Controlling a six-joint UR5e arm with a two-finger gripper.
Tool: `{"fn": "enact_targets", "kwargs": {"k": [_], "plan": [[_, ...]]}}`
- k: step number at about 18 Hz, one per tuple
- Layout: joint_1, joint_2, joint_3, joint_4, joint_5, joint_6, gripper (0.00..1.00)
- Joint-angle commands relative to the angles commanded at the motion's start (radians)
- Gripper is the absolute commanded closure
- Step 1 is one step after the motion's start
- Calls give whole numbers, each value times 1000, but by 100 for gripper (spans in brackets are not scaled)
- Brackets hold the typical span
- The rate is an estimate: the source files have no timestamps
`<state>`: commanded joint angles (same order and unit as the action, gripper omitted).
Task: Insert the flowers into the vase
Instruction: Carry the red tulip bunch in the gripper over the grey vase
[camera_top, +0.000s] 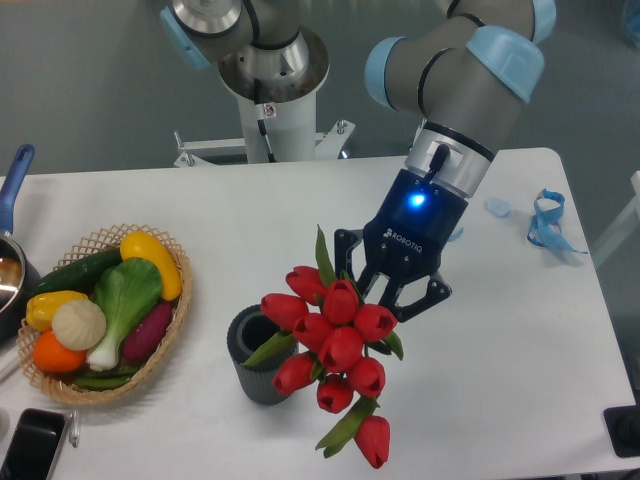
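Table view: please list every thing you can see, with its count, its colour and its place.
flowers: one bunch, red buds with green leaves, centre, above the vase
vase: one, dark grey, centre front
basket: one, wicker, left, holding toy vegetables
pot: one, blue handle, left edge
phone: one, black, front left corner
strap: one, blue, right rear
table: one, white
gripper: one, black, holding the flowers

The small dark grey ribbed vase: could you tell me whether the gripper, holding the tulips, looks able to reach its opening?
Probably yes. The dark grey ribbed vase stands just beside the gripper, its opening mostly uncovered; only the red tulip bunch itself overhangs its right edge.
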<state>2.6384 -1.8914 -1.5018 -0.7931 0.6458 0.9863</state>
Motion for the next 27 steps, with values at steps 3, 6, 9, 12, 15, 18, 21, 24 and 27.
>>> {"fn": "enact_targets", "kwargs": {"k": [3,6,9,12,15,18,21,24,27], "plan": [[-2,2,-5,3,2,2,90],[-3,-3,0,6,0,-2,90],[-2,-3,-3,6,-2,0,90],[-3,-5,-8,6,0,2,90],[-15,-8,-8,6,2,2,90],[-41,-17,-2,20,-21,2,89],[-51,-28,-3,55,-113,2,89],[-54,-31,-11,58,-222,3,89],[-57,-31,-15,63,-329,3,89]]}}
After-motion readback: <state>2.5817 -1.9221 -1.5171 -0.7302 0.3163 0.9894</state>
